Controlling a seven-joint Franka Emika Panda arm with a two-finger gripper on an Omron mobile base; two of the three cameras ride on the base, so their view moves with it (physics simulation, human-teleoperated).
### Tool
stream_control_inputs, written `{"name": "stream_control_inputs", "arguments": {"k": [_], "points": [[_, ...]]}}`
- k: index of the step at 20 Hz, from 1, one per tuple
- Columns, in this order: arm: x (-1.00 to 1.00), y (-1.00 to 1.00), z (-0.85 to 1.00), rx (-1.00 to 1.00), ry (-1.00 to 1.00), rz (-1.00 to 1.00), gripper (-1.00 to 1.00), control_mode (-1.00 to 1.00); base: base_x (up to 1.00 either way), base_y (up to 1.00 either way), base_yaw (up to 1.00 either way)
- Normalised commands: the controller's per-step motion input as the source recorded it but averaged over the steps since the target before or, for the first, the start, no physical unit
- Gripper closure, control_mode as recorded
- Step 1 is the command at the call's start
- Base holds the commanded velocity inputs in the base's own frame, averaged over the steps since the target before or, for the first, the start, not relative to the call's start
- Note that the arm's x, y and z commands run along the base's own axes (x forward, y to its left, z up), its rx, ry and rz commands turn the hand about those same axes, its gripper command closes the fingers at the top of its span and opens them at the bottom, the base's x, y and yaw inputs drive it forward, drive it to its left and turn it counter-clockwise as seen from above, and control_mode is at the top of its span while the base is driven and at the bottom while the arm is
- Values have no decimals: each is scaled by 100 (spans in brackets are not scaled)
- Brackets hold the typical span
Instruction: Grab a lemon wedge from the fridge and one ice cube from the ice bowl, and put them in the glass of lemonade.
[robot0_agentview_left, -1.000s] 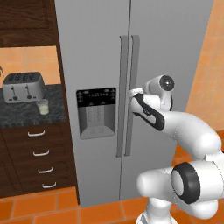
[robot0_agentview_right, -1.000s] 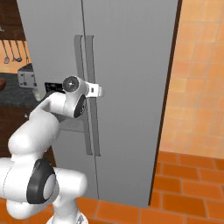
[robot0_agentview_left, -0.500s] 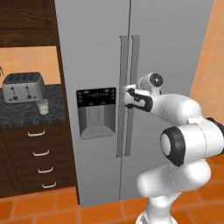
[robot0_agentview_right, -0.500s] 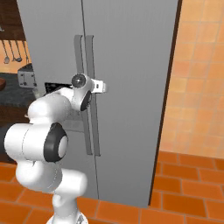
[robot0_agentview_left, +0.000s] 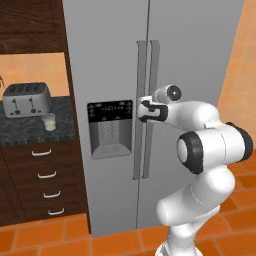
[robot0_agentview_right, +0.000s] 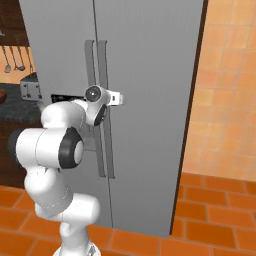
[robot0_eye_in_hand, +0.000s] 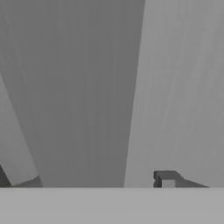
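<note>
While the glass of lemonade (robot0_agentview_left: 49, 121) is standing on the bench (robot0_agentview_left: 30, 131) just beside the toaster (robot0_agentview_left: 26, 98) | fridge (robot0_agentview_left: 115, 60) doors are staying closed | end effector (robot0_agentview_left: 141, 111) is sitting at the door handles (robot0_agentview_left: 147, 70), fingers (robot0_eye_in_hand: 167, 178) apart around one handle, grip not sure.

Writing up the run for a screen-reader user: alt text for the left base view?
A white robot arm reaches its gripper to the two long vertical handles at the middle of a closed grey fridge. Left of the fridge, a toaster and a small glass stand on a dark counter above drawers.
</note>
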Motion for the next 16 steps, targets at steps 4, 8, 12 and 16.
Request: {"name": "stream_control_inputs", "arguments": {"k": [4, 8, 12, 16], "points": [[9, 0, -1, 0, 0, 0, 100, -100, 0, 0, 0], [-68, -29, 24, 1, -14, -13, 100, -100, 0, 0, 0], [-100, -71, 61, 1, -24, -24, 100, -100, 0, 0, 0], [-100, -86, 90, 4, -23, -31, 100, -100, 0, 0, 0]]}}
